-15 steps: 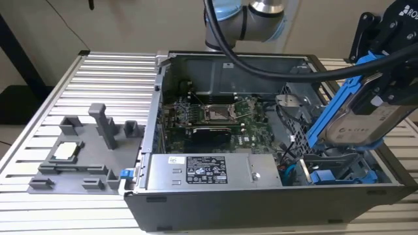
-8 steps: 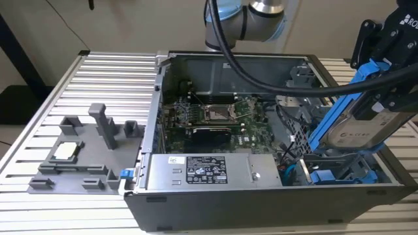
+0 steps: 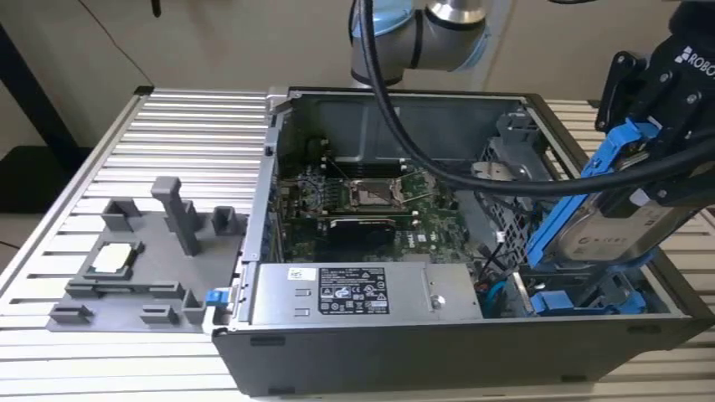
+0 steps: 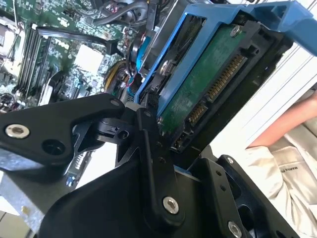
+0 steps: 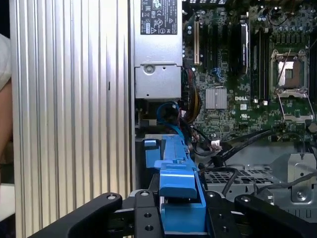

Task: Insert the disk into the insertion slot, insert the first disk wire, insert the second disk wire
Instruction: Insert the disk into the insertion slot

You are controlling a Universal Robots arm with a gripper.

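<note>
We see the gripper [image 3: 648,138] with jaws clamped on the disk [image 3: 609,226], tilted at three o'clock in the exterior view, above the slot [image 3: 581,289] of the computer case [image 3: 447,352].

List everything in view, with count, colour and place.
disk: one, silver-grey in blue carrier, tilted above the case, exterior view's right
insertion slot: one, grey, inside the case below the disk
computer case: one, dark grey, on the table
motherboard: one, green, inside the case
power supply box: one, grey, along the case's near side
fixture tray: one, grey, on the table, exterior view's left
table: one, silver, under the case
sleeve: one, pale, beside the disk in the second wrist view
arm: one, grey, behind the case
gripper: one, black, shut on the disk
</note>
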